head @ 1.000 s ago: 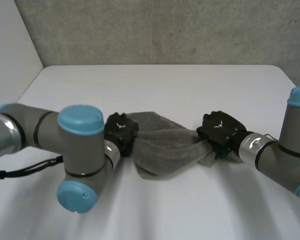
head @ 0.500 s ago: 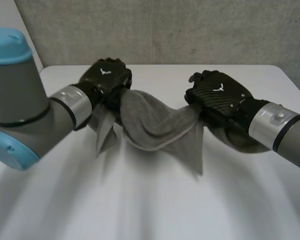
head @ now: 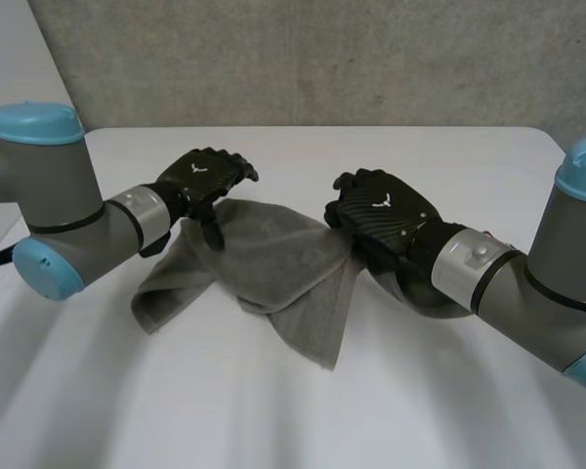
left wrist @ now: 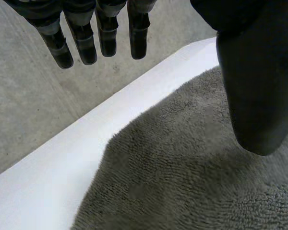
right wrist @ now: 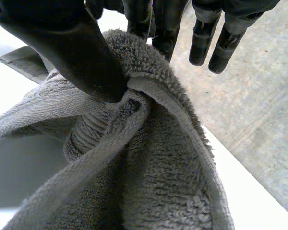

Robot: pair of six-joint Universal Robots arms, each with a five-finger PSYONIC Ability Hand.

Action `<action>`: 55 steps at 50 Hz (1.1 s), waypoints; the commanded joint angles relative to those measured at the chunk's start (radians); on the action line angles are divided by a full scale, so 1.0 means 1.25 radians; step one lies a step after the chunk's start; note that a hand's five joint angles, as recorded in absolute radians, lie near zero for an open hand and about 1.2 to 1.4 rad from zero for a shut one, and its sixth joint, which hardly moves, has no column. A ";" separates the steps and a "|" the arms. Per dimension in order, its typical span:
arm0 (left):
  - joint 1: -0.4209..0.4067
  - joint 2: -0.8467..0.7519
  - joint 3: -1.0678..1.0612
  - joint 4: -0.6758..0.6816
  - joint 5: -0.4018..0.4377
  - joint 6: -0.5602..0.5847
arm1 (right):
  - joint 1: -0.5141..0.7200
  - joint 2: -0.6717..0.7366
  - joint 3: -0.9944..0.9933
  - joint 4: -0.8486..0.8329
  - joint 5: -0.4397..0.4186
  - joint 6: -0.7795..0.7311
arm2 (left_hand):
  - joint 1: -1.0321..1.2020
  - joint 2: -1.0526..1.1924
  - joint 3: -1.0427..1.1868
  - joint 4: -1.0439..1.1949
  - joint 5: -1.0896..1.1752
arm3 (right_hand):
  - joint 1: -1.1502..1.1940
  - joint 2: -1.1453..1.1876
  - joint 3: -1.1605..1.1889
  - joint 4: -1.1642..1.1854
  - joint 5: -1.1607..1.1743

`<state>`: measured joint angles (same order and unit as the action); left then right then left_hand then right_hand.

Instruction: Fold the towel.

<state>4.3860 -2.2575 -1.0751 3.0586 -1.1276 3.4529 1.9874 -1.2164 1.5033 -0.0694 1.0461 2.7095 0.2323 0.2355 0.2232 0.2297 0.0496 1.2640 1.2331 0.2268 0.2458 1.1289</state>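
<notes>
A white worktop [head: 303, 410] runs back to a rough grey wall [head: 322, 59]. In the head view the grey towel [head: 273, 259] lies in the middle of the frame. One corner is spread on the worktop at lower left of centre, and another flap hangs towards the lower middle. The left robot hand [head: 200, 179] sits at the towel's upper-left edge, left of centre, with its fingers spread and its thumb pointing down at the cloth. The right robot hand [head: 379, 215], right of centre, is closed on the towel's right end. Half a second ago both hands were higher in the frame and the towel sagged in a loop between them, gripped at both ends. Now the left hand has let go, the right hand has moved towards the centre, and the cloth lies flatter.

In the left wrist view the left robot hand [left wrist: 257, 96] has straight fingers [left wrist: 86, 43] held well apart from the thumb. The towel [left wrist: 192, 182] lies under the thumb on the worktop [left wrist: 53, 182], with the wall [left wrist: 38, 86] beyond the fingertips.

In the right wrist view the right robot hand [right wrist: 72, 48] pinches a bunched fold of the towel [right wrist: 158, 182] between its thumb and its fingers [right wrist: 158, 28]. The rest of the cloth hangs below the palm over the worktop [right wrist: 249, 201].
</notes>
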 commanded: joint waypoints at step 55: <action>-0.428 0.071 -0.258 0.154 -0.606 -0.374 | -0.071 0.009 0.171 -0.057 0.157 0.078 | 0.109 0.107 -0.039 -0.044 0.116 | -0.525 -0.500 -0.042 -0.057 -0.557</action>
<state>3.8739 -2.1238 -1.4328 3.2261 -1.8620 3.0018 1.8976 -1.2186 1.7025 -0.1207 1.2400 2.8070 0.3500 0.3515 0.2232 0.2297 0.1861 0.5948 0.5904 0.2268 0.2459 0.4294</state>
